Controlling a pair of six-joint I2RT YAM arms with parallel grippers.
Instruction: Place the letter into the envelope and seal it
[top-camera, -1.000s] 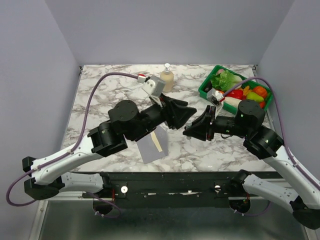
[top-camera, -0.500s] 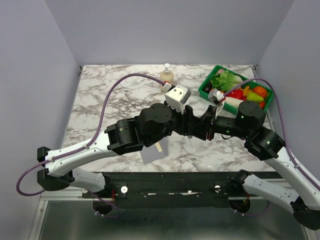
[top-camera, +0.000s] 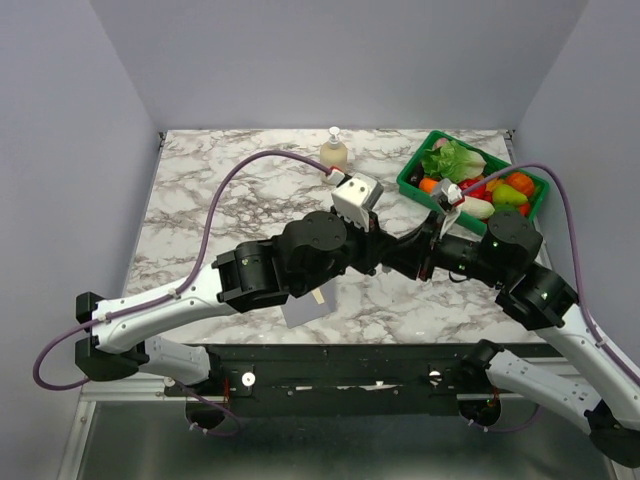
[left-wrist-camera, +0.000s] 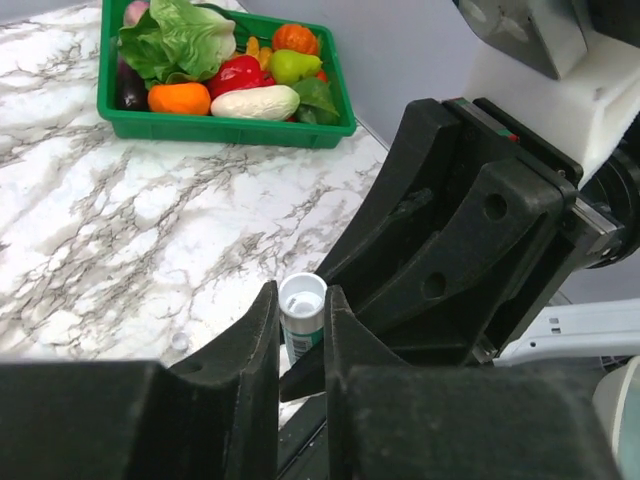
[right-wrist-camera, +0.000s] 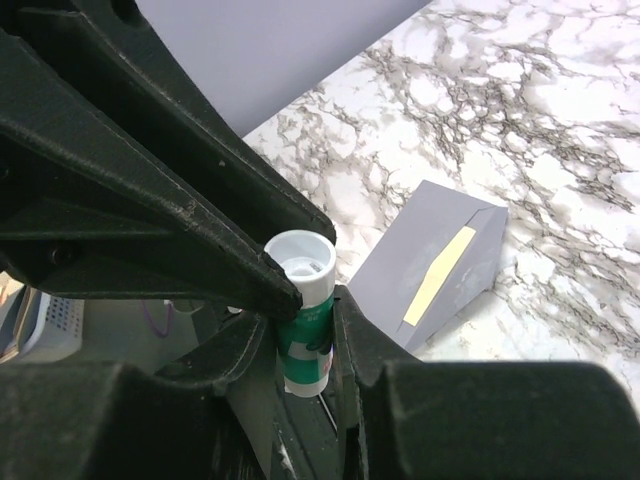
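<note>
one glue stick clamped by left tool and right tool; one envelope.

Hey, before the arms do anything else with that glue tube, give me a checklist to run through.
1. Right claw clamped on the glue tube: ok.
2. Left claw fingers touching both sides of the tube's white top: ok.
3. Cap off the tube: cannot tell.
4. Envelope flat on the table, apart from both claws: ok.
5. Letter fully inside the envelope: cannot tell; only a cream strip shows on it.
</note>
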